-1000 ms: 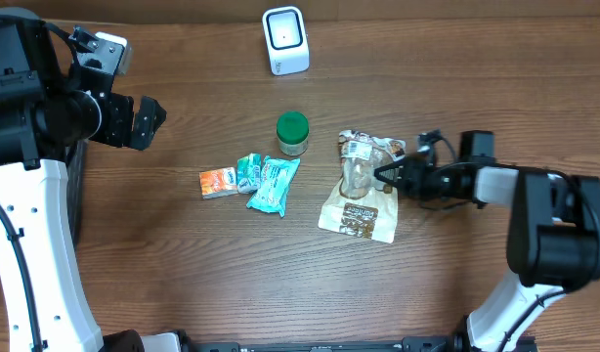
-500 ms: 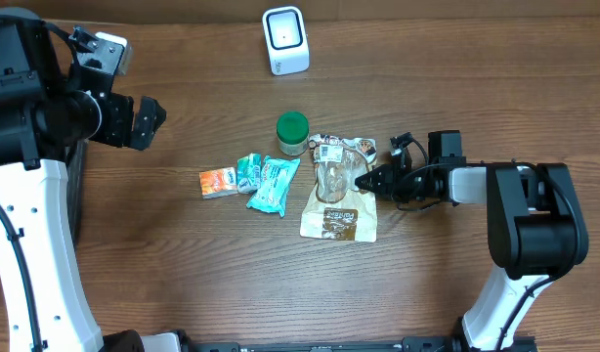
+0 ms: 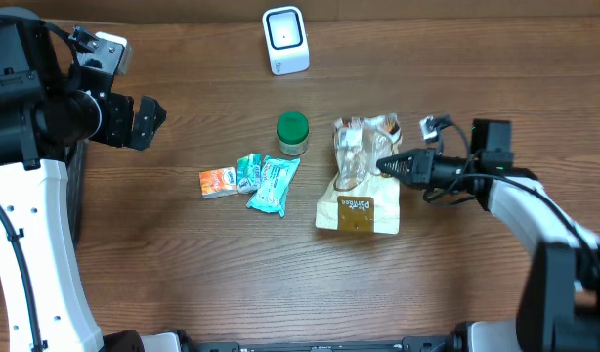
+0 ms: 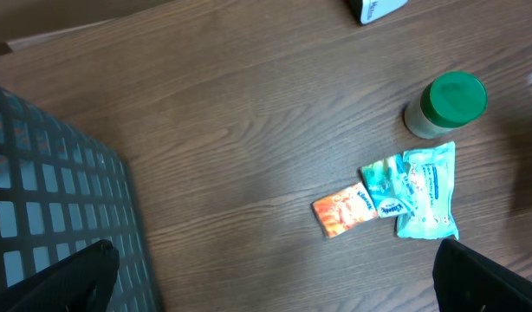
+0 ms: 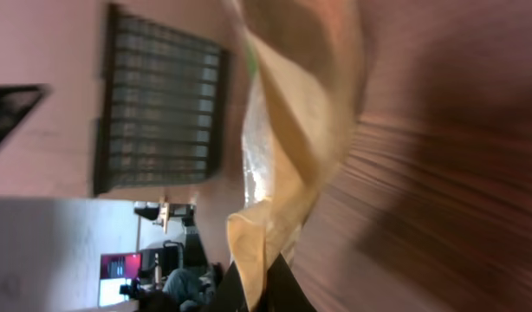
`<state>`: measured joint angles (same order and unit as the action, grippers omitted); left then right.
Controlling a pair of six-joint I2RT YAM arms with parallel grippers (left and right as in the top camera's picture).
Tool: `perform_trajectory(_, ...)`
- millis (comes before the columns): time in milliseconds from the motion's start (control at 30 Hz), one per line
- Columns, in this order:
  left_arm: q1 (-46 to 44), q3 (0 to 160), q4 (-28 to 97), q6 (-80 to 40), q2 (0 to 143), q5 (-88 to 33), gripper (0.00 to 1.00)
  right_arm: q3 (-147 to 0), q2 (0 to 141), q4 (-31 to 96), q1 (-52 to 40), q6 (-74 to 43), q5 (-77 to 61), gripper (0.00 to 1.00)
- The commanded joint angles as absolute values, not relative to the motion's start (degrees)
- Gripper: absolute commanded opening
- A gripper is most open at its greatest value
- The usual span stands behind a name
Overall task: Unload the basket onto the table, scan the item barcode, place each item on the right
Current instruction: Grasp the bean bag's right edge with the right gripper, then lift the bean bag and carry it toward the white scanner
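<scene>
Pinching the right-hand edge of the snack pouch [image 3: 358, 186], the right end effector [image 3: 385, 166] has its jaws closed tight on the film, and the right wrist view shows the tan bag [image 5: 292, 113] hanging from that grip above the wood. The pouch's clear upper half looks crumpled and raised, and its brown labelled end is clear of the tabletop [image 3: 456, 274], just right of the green-lidded jar [image 3: 292, 134].

I'd say the pick-up step is in hand: the item is gripped but has not yet gone to the white scanner [image 3: 285, 40], which stands well apart at the far edge. The next move calls for a carry across past the jar and a turn of the bag so its barcode faces the scanner window. I can't make out from here which face carries the code.

The left end effector [image 3: 149, 119] hangs wide open over the left side, holding nothing, away from the teal packets [image 3: 269, 182] and the orange packet [image 3: 218, 182].

Half a second back the pouch lay flatter and further left, nearly against the jar; since then it has been lifted to the right and bunched up. A second ago those right jaws were open.
</scene>
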<state>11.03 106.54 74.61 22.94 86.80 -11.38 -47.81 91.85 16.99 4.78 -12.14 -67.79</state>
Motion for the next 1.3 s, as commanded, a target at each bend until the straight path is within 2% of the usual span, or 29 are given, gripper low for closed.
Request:
perform_trajectory(0, 11.22, 107.9, 74.59, 24.23, 86.52, -11.55, 1.0, -49.58, 84.73, 19.31, 4.49, -12.25, -71.9, 0.04)
perform_trajectory(200, 11.22, 107.9, 74.59, 24.23, 86.52, -11.55, 1.0, -49.58, 79.68, 22.7, 4.49, -12.47, -73.12, 0.04)
perform_trajectory(467, 11.22, 107.9, 74.59, 24.23, 86.52, -11.55, 1.0, -51.16, 77.73, 18.06, 4.54, -15.88, -86.02, 0.04)
perform_trajectory(567, 11.22, 107.9, 74.59, 24.23, 86.52, -11.55, 1.0, -52.25, 76.95, 11.42, 4.54, -22.35, -89.76, 0.04)
perform_trajectory(933, 11.22, 107.9, 74.59, 24.23, 86.52, -11.55, 1.0, -53.01, 75.7, -22.06, 4.51, -51.13, -89.73, 0.04)
perform_trajectory(1133, 11.22, 107.9, 74.59, 24.23, 86.52, -11.55, 1.0, -52.73, 75.94, -22.94, 4.51, -50.83, -89.49, 0.04)
perform_trajectory(1267, 11.22, 107.9, 74.59, 24.23, 86.52, -11.55, 1.0, -51.59, 76.58, -17.76, 4.51, -45.89, -88.31, 0.04)
